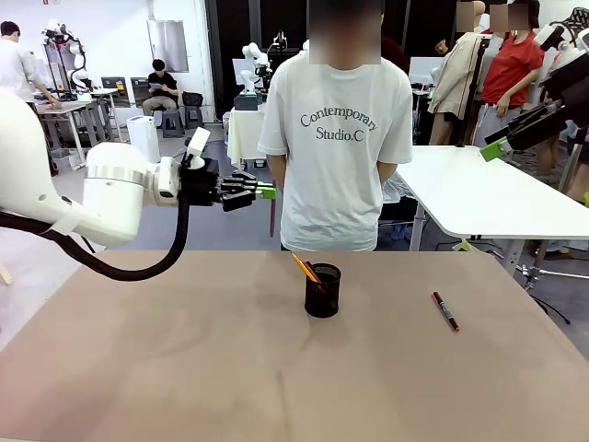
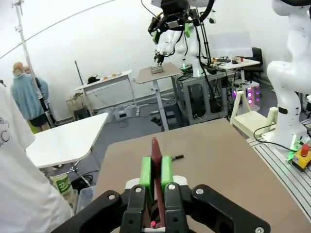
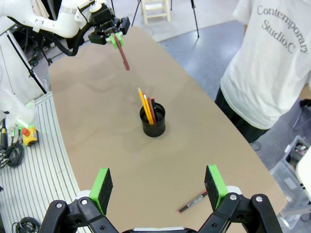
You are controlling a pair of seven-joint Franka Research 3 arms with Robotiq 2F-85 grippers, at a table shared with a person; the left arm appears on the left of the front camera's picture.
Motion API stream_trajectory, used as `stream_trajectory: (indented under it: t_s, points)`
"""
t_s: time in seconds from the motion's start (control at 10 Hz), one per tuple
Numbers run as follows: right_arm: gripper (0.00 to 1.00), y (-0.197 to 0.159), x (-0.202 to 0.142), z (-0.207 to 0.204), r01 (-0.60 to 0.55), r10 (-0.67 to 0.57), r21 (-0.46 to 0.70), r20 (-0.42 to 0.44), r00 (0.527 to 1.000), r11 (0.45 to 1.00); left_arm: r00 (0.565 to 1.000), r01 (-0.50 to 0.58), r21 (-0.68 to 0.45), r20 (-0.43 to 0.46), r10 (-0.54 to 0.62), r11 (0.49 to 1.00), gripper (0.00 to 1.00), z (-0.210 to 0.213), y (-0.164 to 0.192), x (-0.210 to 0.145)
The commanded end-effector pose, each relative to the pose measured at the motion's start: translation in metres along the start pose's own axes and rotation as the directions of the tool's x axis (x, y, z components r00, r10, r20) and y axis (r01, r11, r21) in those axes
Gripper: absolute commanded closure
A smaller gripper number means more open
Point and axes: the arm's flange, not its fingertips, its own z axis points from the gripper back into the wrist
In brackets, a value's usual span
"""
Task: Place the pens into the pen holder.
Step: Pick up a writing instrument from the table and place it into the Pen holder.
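Pen holder (image 3: 153,125) contains pencil (image 3: 144,104), red stick (image 3: 152,109); left end effector (image 3: 115,40) grips reddish pen (image 3: 125,57); right end effector (image 3: 159,182) wide.

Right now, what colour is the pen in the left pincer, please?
Dark red pen; right wrist view.

— On the tabletop (image 1: 166,368): matt tan, smooth, faintly smudged. On the pen holder (image 1: 323,295): black wire mesh, metal by the look. And up on the arm?

— Glossy white plastic on the left arm shell (image 1: 55,184); matt black on the left gripper (image 1: 270,192), with matt green pads (image 2: 146,172). Smooth dark-red finish on the reddish pen (image 3: 124,56). Soft white cloth for the T-shirt (image 1: 336,175).
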Motion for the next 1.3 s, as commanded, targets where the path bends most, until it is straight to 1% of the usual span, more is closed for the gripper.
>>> stream_trajectory:
  t_s: [0.0, 0.2, 0.3, 0.4, 0.5, 0.8, 1.0, 1.2]
  points:
    - [0.0, 0.001, 0.001, -0.001, -0.005, 0.005, 0.003, 0.012, 1.0, 1.0, 0.999, 0.051, -0.065, 0.018, -0.05, 0.997, 1.0, -0.026, 0.009, -0.009]
    - [0.0, 0.001, 0.001, -0.001, -0.005, 0.005, 0.003, 0.012, 1.0, 1.0, 0.996, 0.073, -0.112, 0.062, -0.066, 0.991, 1.0, -0.05, 0.008, -0.014]
    - [0.0, 0.001, 0.001, -0.001, -0.005, 0.005, 0.003, 0.012, 1.0, 1.0, 0.995, 0.068, -0.16, 0.078, -0.056, 0.985, 1.0, -0.066, 0.009, -0.02]
    - [0.0, 0.001, 0.001, -0.001, -0.005, 0.005, 0.003, 0.012, 1.0, 1.0, 0.992, 0.09, -0.232, 0.108, -0.066, 0.969, 1.0, -0.078, 0.011, -0.026]
    - [0.0, 0.001, 0.001, -0.001, -0.005, 0.005, 0.003, 0.012, 1.0, 1.0, 0.987, 0.076, -0.259, 0.154, -0.037, 0.963, 1.0, -0.087, 0.012, -0.028]
    - [0.0, 0.001, 0.001, -0.001, -0.005, 0.005, 0.003, 0.012, 1.0, 1.0, 0.988, 0.091, -0.309, 0.15, -0.046, 0.947, 1.0, -0.119, 0.017, -0.053]
    - [0.0, 0.001, 0.001, -0.001, -0.005, 0.005, 0.003, 0.012, 1.0, 1.0, 0.992, 0.069, -0.32, 0.118, -0.032, 0.945, 1.0, -0.126, 0.026, -0.071]
    - [0.0, 0.001, 0.001, -0.001, -0.005, 0.005, 0.003, 0.012, 1.0, 1.0, 0.995, 0.069, -0.299, 0.092, -0.043, 0.952, 1.0, -0.129, 0.032, -0.084]
